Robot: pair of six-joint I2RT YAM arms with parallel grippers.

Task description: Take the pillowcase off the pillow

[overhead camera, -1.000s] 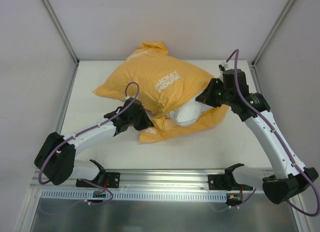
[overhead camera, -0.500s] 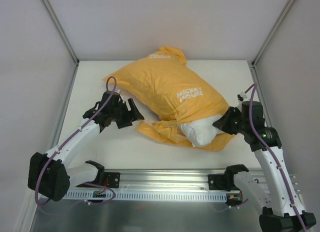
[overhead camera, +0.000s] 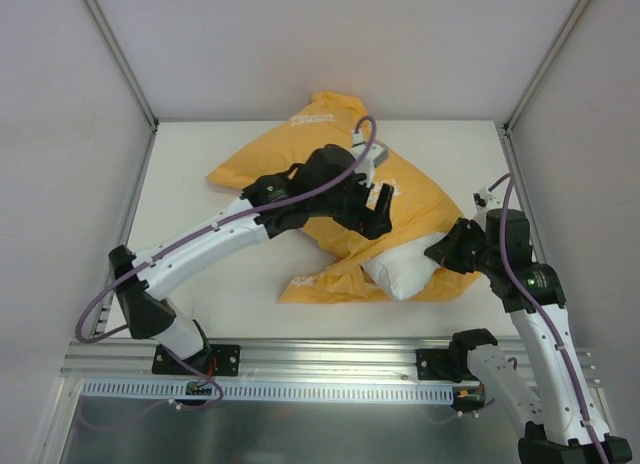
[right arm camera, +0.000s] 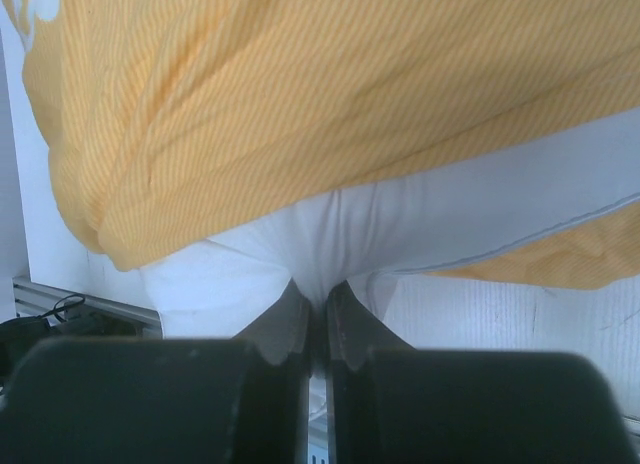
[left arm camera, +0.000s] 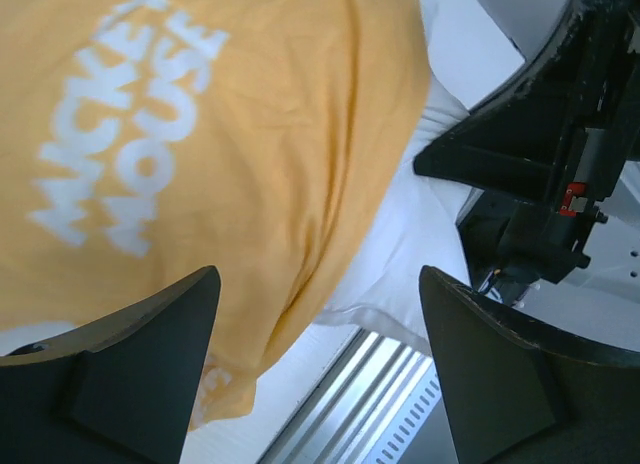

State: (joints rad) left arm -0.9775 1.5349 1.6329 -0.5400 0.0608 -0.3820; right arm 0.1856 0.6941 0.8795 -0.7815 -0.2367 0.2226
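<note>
Orange fabric pillowcase (overhead camera: pixel 425 199) mostly wraps the plump white pillow (overhead camera: pixel 400 269), clamped at four o'clock by the right pincer (right arm camera: pixel 320 302) as anchor. Left pincer (left arm camera: pixel 318 284) hovers apart above.

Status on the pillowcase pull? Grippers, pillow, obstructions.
Left gripper open, above pillowcase. Right gripper shut on exposed pillow corner. Pillow mostly inside pillowcase. No obstruction seen.

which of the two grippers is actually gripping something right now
The right gripper: it is pinched shut on a fold of the white pillow. The left gripper hovers wide open above the orange pillowcase, holding nothing.
</note>
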